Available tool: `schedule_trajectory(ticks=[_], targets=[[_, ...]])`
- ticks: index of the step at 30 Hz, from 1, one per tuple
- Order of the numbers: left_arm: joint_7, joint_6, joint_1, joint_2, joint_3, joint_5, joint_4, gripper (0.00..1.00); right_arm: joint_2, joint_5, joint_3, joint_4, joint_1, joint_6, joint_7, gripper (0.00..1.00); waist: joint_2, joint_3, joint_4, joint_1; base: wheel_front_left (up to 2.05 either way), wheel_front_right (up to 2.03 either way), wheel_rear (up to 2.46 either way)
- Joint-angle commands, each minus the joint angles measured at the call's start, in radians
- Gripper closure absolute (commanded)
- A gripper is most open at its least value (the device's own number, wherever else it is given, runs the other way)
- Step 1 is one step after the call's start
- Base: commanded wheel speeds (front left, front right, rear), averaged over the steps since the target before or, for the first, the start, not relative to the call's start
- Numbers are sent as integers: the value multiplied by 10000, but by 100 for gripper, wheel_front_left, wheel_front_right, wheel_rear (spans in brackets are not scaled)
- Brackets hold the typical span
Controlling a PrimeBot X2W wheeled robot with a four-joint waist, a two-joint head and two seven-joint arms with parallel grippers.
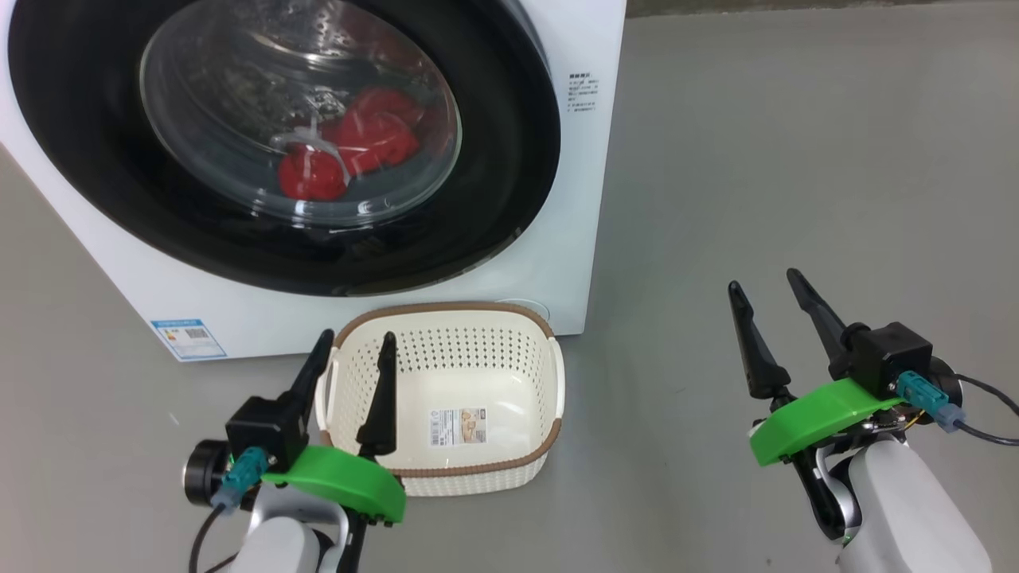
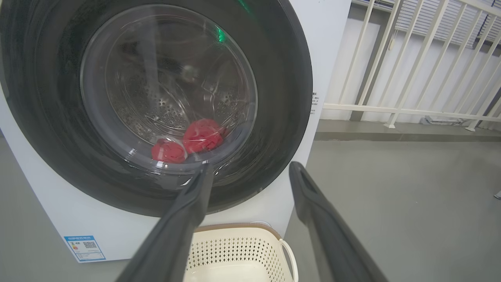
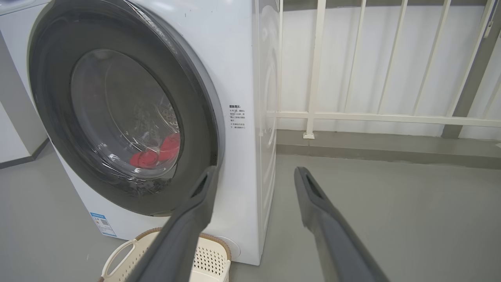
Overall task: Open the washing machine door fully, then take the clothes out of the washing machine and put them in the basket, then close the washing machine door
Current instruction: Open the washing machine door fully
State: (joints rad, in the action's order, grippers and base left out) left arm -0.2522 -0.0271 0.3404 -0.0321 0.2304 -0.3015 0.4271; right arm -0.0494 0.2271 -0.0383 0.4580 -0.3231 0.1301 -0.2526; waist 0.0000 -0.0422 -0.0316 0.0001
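Note:
The white washing machine (image 1: 573, 199) stands ahead with its round black door (image 1: 493, 183) shut. Through the glass window the red clothes (image 1: 358, 143) lie low in the drum; they also show as clothes (image 2: 195, 139) in the left wrist view and clothes (image 3: 156, 152) in the right wrist view. The cream basket (image 1: 493, 366) sits empty on the floor right in front of the washer. My left gripper (image 1: 357, 342) is open over the basket's left rim. My right gripper (image 1: 764, 285) is open above bare floor to the right of the washer, holding nothing.
Grey floor (image 1: 796, 159) spreads wide to the right of the washer. A white railing (image 3: 372, 116) and a low kerb run behind it. A blue label (image 1: 189, 338) marks the washer's lower left front.

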Motion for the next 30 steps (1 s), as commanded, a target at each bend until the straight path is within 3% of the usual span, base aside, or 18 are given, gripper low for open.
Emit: schedule_trajectory(ticks=[1,7,8,9,10,18,30], targets=[[-95,-37,475,-181,-267,-11,-293,0,-9,7,-149,-305,-464,6,-91,0,0,-91,30,0,0,0,0],[-95,-27,617,-181,-240,-83,-1004,0,-9,-68,-96,-496,-817,6,-91,0,0,-521,137,0,0,0,0],[-95,-50,627,-181,-238,-52,-1171,0,-9,-115,-97,-526,-885,6,-91,32,0,-605,151,0,0,0,0],[-95,-72,622,-181,-233,-53,-1311,0,-9,-123,-95,-560,-959,6,-91,73,0,-687,166,0,0,0,0],[-95,-98,618,-181,-232,-78,-1451,0,-9,-144,-95,-617,-1037,6,-91,100,0,-783,182,0,0,0,0],[-95,-297,759,-181,-12,-95,-2175,0,-8,-88,-175,-809,-1818,6,-91,100,0,-1640,432,0,0,0,0],[-95,-454,1167,-181,242,-69,-2823,0,-36,3007,-267,-464,-3217,6,-91,100,0,-2758,832,0,0,0,0]])
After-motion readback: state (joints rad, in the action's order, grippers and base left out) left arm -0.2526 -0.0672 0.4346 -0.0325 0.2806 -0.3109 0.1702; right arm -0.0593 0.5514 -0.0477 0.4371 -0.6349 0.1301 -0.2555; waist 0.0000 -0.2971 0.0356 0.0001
